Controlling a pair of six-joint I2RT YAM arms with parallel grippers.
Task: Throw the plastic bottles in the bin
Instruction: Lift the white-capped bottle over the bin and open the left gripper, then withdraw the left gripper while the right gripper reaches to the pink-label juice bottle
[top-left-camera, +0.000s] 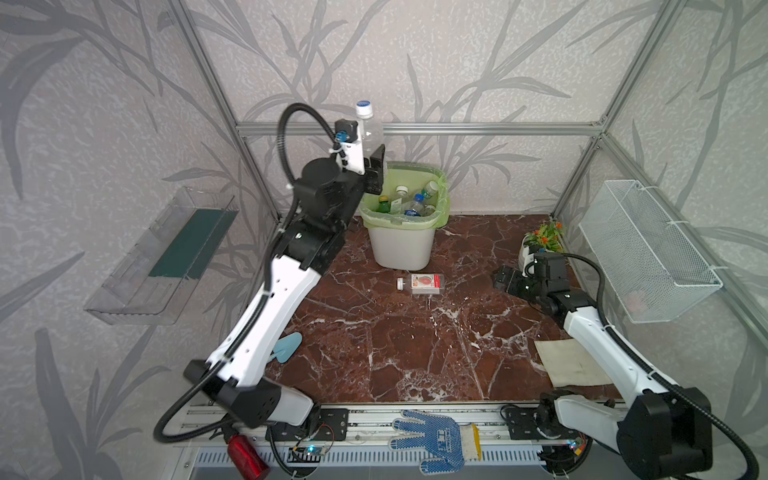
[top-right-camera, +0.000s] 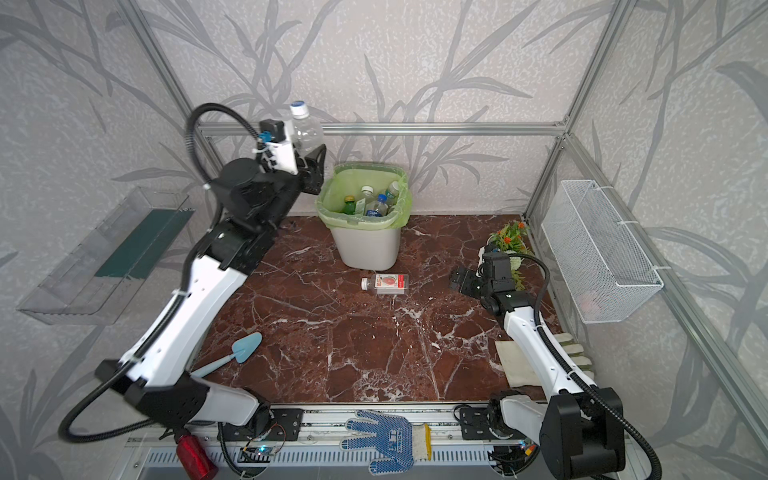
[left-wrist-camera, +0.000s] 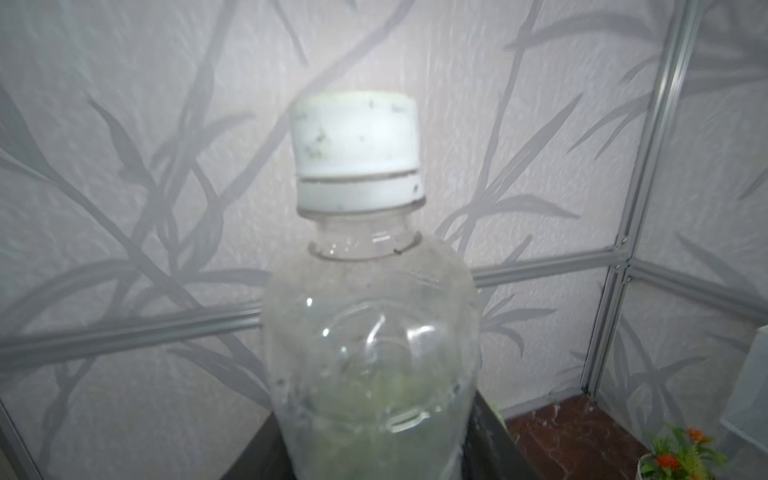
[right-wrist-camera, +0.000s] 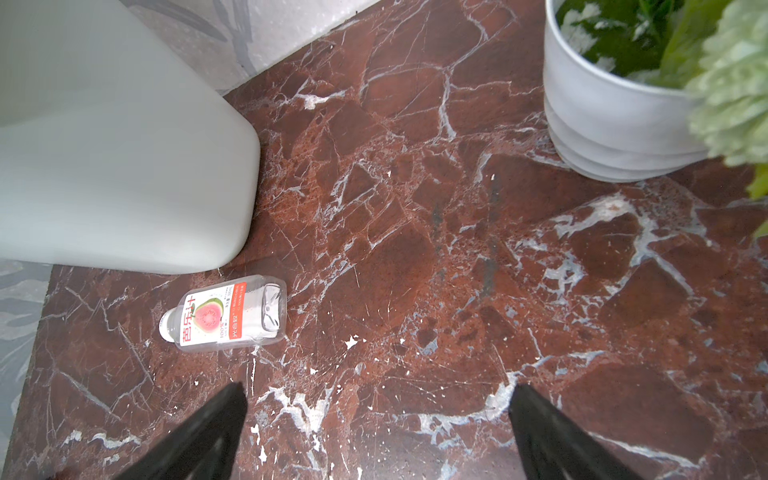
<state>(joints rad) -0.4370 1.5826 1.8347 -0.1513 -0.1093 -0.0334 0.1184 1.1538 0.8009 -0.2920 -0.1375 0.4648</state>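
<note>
My left gripper (top-left-camera: 372, 160) is raised beside the bin's left rim, opening around a clear plastic bottle (top-left-camera: 370, 129) with a white cap that stands upright between its fingers; the bottle (left-wrist-camera: 370, 332) fills the left wrist view. The white bin (top-left-camera: 401, 245) with its green bag holds several bottles (top-left-camera: 409, 199). One clear bottle with a guava label (top-left-camera: 424, 284) lies on its side on the marble floor just in front of the bin, cap to the left. My right gripper (right-wrist-camera: 376, 411) hovers low, open and empty, to the right of that bottle (right-wrist-camera: 228, 313).
A potted plant (top-left-camera: 544, 239) stands right behind the right gripper. A wire basket (top-left-camera: 648, 249) hangs on the right wall, a clear tray (top-left-camera: 162, 257) on the left. A blue scoop (top-right-camera: 245, 349), a cloth (top-left-camera: 569, 361), a glove (top-left-camera: 432, 440) and a red spray bottle (top-left-camera: 245, 457) lie near the front.
</note>
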